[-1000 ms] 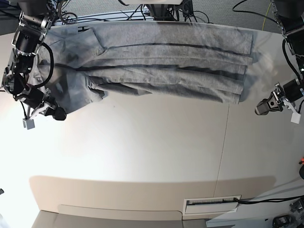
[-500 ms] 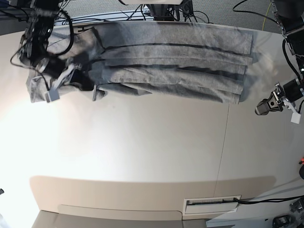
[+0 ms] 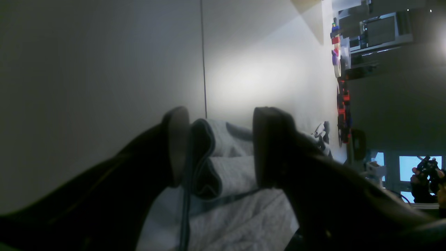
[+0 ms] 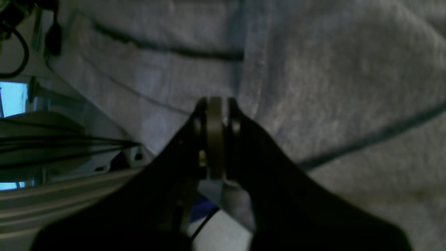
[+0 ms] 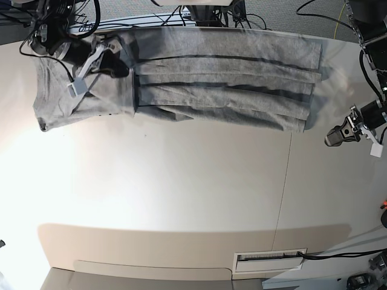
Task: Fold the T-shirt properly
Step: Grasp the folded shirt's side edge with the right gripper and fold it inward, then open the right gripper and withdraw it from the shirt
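T-shirt (image 5: 211,78): heather grey, lying in long lengthwise folds across the far side of the table (image 5: 181,181), toward twelve o'clock in the base view. Right gripper (image 4: 215,115): fingers clenched tight (no gap visible), a thin edge of grey cloth seemingly caught below the tips; it sits over the garment's end at ten o'clock. Left gripper (image 5: 334,138): fingers spread, grasping nothing, hovering off the fabric at three o'clock, just beyond the shirt's folded edge. Cables trail behind the table's far rim.
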You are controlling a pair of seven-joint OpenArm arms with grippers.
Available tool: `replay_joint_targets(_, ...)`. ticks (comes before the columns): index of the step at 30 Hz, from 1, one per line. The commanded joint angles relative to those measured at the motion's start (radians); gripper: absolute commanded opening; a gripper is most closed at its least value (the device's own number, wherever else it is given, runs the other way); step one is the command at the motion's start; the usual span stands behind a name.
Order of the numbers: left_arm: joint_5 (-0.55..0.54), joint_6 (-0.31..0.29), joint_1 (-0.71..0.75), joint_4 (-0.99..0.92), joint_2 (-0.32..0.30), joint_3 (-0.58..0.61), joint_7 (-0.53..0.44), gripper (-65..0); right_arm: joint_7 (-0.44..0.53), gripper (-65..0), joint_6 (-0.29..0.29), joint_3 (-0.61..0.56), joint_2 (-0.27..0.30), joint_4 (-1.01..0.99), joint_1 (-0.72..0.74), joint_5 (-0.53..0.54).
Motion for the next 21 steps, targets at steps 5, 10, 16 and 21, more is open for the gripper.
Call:
replay_joint_targets(5, -0.027, -0.005, -0.019, 0.013, -0.027, -0.007, -0.008, -34.0, 0.001, -65.0, 0.003, 0.005, 0.013, 0.018, -0.023, 0.031)
replay_joint_targets(10, -0.027, -0.005, -0.019, 0.013, -0.027, -0.007, -0.008, -34.0, -0.002, -62.0, 0.003, 0.005, 0.013, 0.018, -0.023, 0.023)
replay_joint_targets(16, -0.027, -0.005, -0.019, 0.013, -0.028, -0.007, -0.024, -33.9, 0.049, -35.7, 0.003, 0.008, 0.013, 0.018, -0.022, 0.012)
replay_joint_targets(21, -0.027, -0.005, -0.026, 0.017, -0.027, -0.042, -0.101, -28.5, 0.108, -35.8, 0.003, 0.136, -0.005, 0.018, 0.041, 0.013)
